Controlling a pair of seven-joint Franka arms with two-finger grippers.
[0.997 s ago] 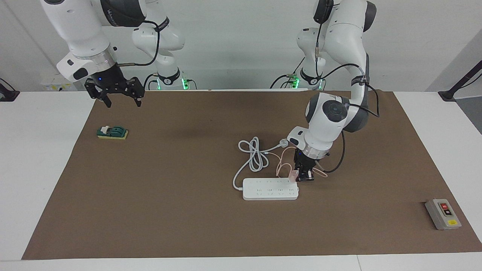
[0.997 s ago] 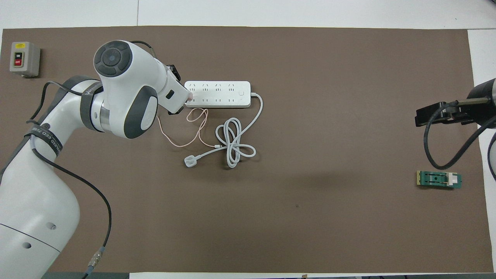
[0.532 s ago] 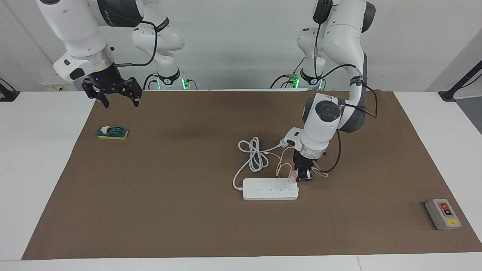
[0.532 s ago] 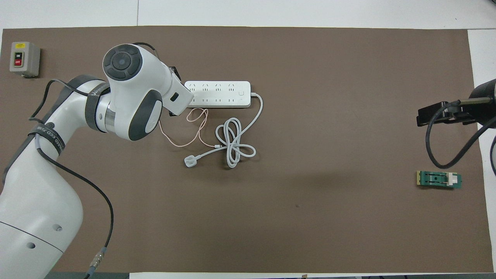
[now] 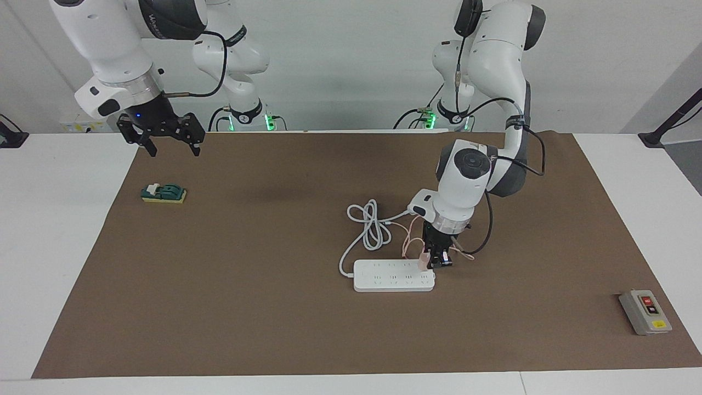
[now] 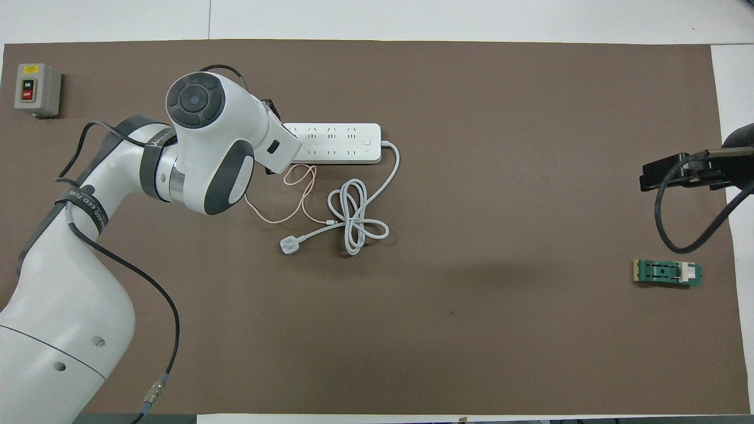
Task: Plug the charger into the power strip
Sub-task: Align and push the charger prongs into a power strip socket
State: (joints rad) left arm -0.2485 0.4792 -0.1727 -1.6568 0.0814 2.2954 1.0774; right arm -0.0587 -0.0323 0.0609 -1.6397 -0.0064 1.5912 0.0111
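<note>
The white power strip (image 5: pixel 392 276) (image 6: pixel 341 142) lies flat in the middle of the brown mat. My left gripper (image 5: pixel 436 262) points down over the strip's end toward the left arm's side, shut on the pale-pink charger (image 5: pixel 423 261). The charger sits at the strip's top face there; whether its prongs are in a socket I cannot tell. In the overhead view the left wrist hides the charger. Its thin pink cable (image 5: pixel 408 241) (image 6: pixel 294 194) loops on the mat nearer to the robots. My right gripper (image 5: pixel 174 151) (image 6: pixel 671 175) waits open in the air over the mat's side edge.
The strip's thick white cord (image 5: pixel 373 222) (image 6: pixel 353 221) coils nearer to the robots, ending in a white plug (image 6: pixel 289 245). A grey button box (image 5: pixel 645 311) (image 6: pixel 36 89) sits at the left arm's end. A small green part (image 5: pixel 163 193) (image 6: pixel 667 272) lies under the right gripper's area.
My left arm has shifted slightly toward the right arm's end, keeping the charger over the strip's end. The right gripper has drifted slightly outward.
</note>
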